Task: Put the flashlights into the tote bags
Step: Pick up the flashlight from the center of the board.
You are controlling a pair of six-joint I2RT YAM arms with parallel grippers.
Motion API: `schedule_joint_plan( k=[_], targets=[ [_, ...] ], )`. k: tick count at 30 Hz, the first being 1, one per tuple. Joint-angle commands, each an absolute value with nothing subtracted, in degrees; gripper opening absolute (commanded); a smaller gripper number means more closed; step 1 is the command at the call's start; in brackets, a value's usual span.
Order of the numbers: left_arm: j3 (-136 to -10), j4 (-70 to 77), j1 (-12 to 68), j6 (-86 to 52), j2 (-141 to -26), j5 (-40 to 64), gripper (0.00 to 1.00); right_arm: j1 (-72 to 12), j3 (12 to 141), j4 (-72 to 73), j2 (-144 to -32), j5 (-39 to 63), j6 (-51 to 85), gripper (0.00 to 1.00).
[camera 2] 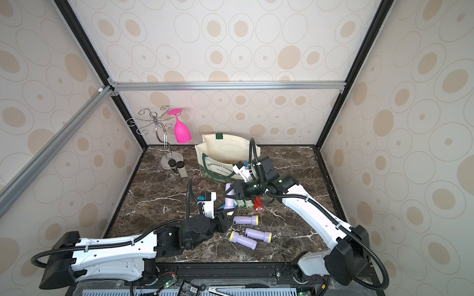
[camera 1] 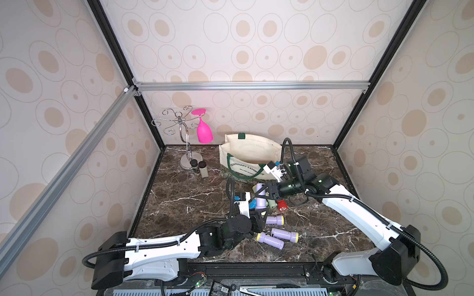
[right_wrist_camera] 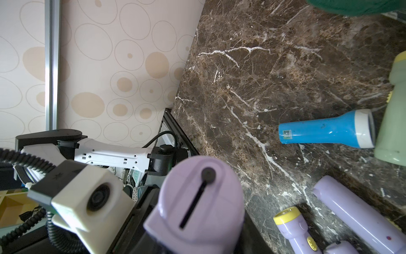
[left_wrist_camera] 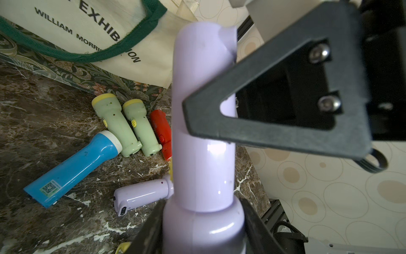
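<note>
The left fingers (left_wrist_camera: 149,233) are clamping the wide head of a lilac flashlight (left_wrist_camera: 203,165), holding it clear of the table (camera 1: 184,205). The right fingers (left_wrist_camera: 285,138) are gripping its body, nearly shut. The cream tote bag (camera 1: 251,153) is sitting on the table just behind both, mouth open.

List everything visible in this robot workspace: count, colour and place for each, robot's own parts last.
Tote bag: one, cream with green handles, back of table.
Rack: one, silver wire, back left.
Glass: one, pink, hanging upside down on rack.
Jars: two, dark-capped, at rack's base.
Loose lilac flashlights: three, yellow-ringed, lying at front.
Held lilac flashlight: one, between both grippers.
Green flashlights: two, pale, before the bag.
Red flashlight: one, right of green.
Blue flashlight: one, left of green.
Table: one, dark marble.
Left gripper: black, shut on its head.
Right gripper: black, shut on its tail.
</note>
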State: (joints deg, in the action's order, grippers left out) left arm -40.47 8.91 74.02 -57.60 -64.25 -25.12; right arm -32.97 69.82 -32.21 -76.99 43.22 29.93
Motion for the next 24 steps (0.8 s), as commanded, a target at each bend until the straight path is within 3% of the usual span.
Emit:
schedule_joint_plan(
  k=[1,5,8,17,24],
  targets=[
    [-40.0,11.4,74.6,-57.2,-63.9,-26.6,0.35,-33.2,72.9,-35.5,-75.1,40.1,26.8,0.03],
    [-39.5,10.9,74.6,-57.3,-63.7,-26.6,0.69,-33.0,77.3,-41.0,-74.3,32.4,22.1,0.0],
    [-38.7,10.4,74.6,-56.8,-62.4,-26.7,0.81,-32.9,81.8,-44.1,-75.1,28.1,19.6,0.0],
    [-39.2,0.2,74.6,-58.4,-58.5,-27.7,0.88,-32.4,97.2,-49.8,-82.9,12.5,13.0,0.0],
    [-38.6,-5.3,72.8,-58.2,-55.8,-25.5,0.89,-32.2,110.7,-51.3,-93.8,7.1,10.9,0.0]
  ],
)
